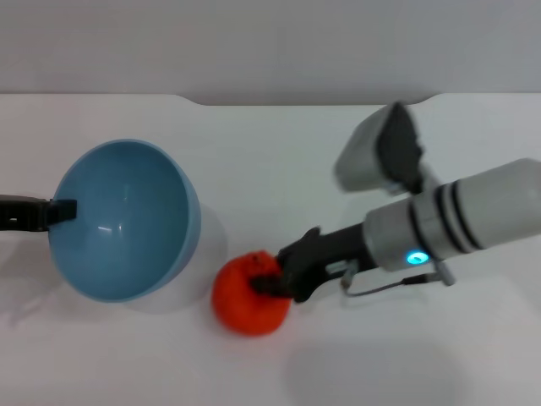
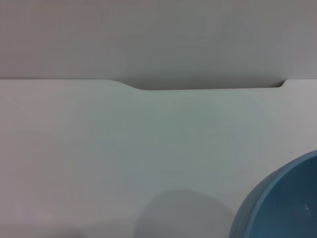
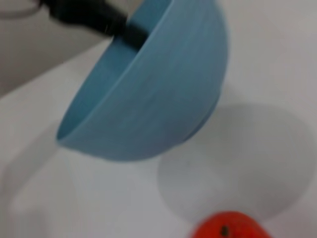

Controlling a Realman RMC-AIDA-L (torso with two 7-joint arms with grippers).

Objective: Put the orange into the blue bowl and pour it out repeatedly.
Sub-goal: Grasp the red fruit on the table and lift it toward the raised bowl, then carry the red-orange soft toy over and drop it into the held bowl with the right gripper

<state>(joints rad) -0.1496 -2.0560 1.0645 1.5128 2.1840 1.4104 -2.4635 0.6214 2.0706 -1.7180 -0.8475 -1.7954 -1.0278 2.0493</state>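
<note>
right gripper (image 1: pixel 269 279): jaws clamping the orange (image 1: pixel 247 298) above the table (image 1: pixel 279 161), approaching from 3 o'clock.
blue bowl (image 1: pixel 127 222): sitting at orange's 10 o'clock, tilted, w/ left gripper (image 1: pixel 61 211) pinching its rim.

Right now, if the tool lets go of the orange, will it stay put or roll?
The orange looks round, so on the flat white table it would probably roll some. Its glossy skin may slip in the right tool. It is beside the tilted blue bowl, not inside.
</note>
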